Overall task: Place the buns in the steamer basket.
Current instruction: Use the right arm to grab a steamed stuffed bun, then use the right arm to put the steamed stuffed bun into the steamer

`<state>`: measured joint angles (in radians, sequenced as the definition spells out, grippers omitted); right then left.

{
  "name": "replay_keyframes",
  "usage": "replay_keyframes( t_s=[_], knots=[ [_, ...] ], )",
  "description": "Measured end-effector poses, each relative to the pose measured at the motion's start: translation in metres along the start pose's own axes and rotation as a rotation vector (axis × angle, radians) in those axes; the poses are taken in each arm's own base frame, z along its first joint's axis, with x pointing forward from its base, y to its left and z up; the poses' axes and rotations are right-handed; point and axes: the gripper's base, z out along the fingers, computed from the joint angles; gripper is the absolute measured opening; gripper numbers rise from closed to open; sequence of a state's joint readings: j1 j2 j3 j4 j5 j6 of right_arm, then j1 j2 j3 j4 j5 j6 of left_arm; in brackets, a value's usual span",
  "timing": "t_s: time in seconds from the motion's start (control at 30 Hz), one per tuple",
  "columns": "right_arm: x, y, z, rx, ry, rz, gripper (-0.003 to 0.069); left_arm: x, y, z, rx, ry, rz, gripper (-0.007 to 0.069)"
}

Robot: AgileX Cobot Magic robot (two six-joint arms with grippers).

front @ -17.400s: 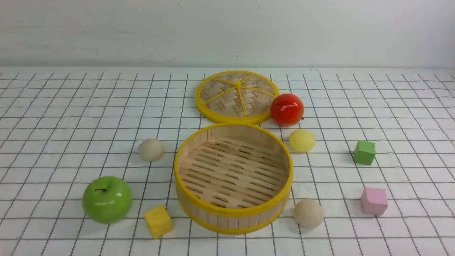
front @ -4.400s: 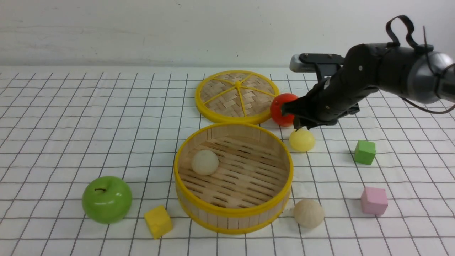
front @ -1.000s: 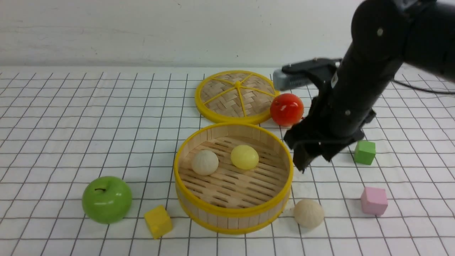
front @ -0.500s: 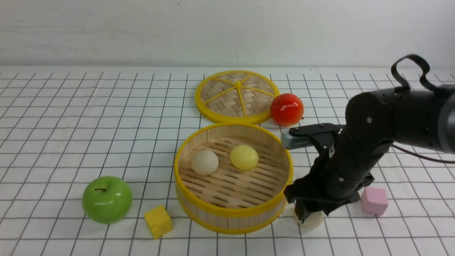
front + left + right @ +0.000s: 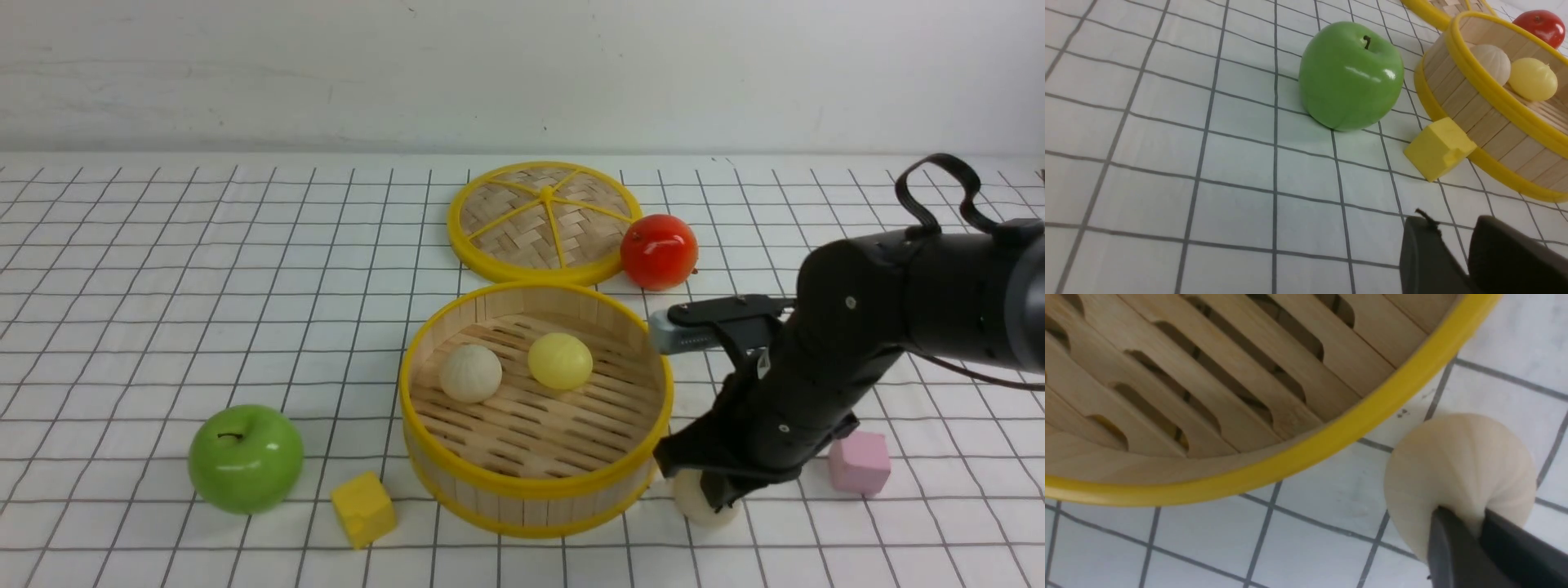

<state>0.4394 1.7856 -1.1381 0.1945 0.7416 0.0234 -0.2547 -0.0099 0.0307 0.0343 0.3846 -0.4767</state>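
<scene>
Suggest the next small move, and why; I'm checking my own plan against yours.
Probably lift the beige pleated bun straight up: the right jaws pinch its top, and the yellow-rimmed bamboo steamer basket stands beside it, wall in the way.

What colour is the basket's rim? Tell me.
The basket's rim is yellow, clearest in the front view.

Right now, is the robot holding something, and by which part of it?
The right gripper pinches the cream-beige bun at its top, near the middle of the pleats. The left gripper has nothing visible between its fingertips.
</scene>
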Motion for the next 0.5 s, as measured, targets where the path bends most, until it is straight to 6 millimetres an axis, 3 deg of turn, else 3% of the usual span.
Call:
replay_keyframes(
  t_s=[0.13,0.23,0.5],
  knots=[
    [-0.003,0.001,-0.007,0.004,0.016,-0.011,0.0001,0.0,0.0,0.0,0.0,0.0,0.0,0.0178],
    [-0.008,0.003,-0.023,0.009,-0.006,-0.032,0.0001,0.0,0.0,0.0,0.0,0.0,0.0,0.0182],
    [-0.034,0.015,-0.084,-0.013,-0.184,-0.067,0.0001,0.0,0.0,0.0,0.0,0.0,0.0,0.0187]
  ],
)
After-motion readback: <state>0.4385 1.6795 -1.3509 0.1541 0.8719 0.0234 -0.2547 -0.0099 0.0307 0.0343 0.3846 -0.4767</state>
